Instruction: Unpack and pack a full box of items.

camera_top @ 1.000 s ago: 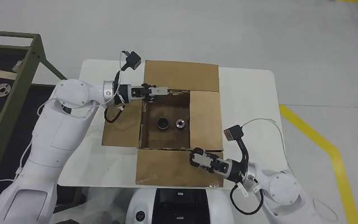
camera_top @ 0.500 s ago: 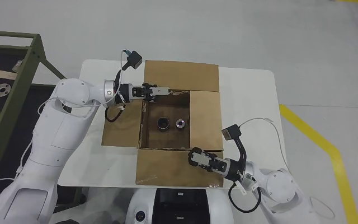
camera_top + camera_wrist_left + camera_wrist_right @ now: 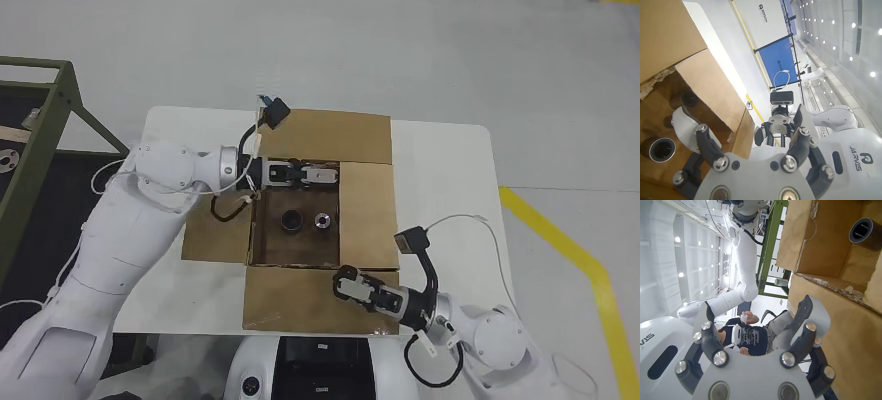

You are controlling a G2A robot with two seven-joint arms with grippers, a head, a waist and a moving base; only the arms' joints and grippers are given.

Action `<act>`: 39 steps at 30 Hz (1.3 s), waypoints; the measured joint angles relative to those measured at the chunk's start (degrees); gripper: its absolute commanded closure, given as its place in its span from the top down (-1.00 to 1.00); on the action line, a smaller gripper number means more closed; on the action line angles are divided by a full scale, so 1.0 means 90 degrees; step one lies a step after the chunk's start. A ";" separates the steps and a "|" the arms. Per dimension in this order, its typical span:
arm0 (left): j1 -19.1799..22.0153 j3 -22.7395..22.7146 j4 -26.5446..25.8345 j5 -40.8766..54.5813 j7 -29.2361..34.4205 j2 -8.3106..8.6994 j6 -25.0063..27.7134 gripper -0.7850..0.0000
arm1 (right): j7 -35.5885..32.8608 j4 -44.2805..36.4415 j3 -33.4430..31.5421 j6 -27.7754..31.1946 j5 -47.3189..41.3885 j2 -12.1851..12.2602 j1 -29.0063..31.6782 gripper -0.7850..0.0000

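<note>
An open cardboard box point(image 3: 365, 215) lies on the white table point(image 3: 450, 180) with its flaps spread out. Three short cylinders stand on its floor: two dark ones point(image 3: 291, 220) and a silver-rimmed one point(image 3: 323, 221). My left gripper point(image 3: 325, 174) hangs open over the far side of the opening, holding nothing. In the left wrist view this gripper point(image 3: 738, 117) stands above the silver-rimmed cylinder point(image 3: 662, 150) and a dark cylinder point(image 3: 689, 98). My right gripper point(image 3: 343, 282) is open over the near flap point(image 3: 848, 332); in its own view the right gripper point(image 3: 755, 309) is empty, with one cylinder point(image 3: 861, 230) beyond it.
A green metal rack point(image 3: 40, 110) stands off the table's left side. A yellow line point(image 3: 560, 240) runs across the floor on the right. Bare table shows right of the box and at the near left corner.
My left gripper has moved right from the box's far left corner to over the far middle of the opening. The right gripper has shifted slightly left along the near flap.
</note>
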State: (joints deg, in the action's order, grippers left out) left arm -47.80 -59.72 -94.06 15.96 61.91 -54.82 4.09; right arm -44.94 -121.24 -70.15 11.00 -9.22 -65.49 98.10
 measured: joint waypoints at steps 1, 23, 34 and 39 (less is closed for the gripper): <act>0.0093 0.0141 0.0071 -0.0077 -0.0064 -0.0040 -0.0022 1.00 | 0.0007 -0.0026 -0.0003 0.0020 0.0016 0.0007 0.0039 1.00; 0.0061 0.1297 0.0443 -0.1078 -0.1047 -0.0407 0.0009 1.00 | 0.0144 -0.0091 0.0106 0.0057 0.0199 0.0109 0.0195 1.00; 0.0196 0.1518 0.1213 -0.0561 -0.1324 -0.0643 0.0512 1.00 | 0.0227 -0.0043 0.0289 -0.0159 0.0341 0.0135 0.0085 1.00; 0.0411 0.1633 0.1590 -0.0349 -0.1405 -0.0785 0.0706 1.00 | 0.0200 -0.0027 0.0401 -0.0266 0.0387 0.0145 0.0013 1.00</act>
State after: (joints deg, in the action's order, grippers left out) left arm -44.11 -45.02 -79.74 12.82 49.26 -61.89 10.44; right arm -43.14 -121.48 -66.53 8.60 -5.74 -64.19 98.22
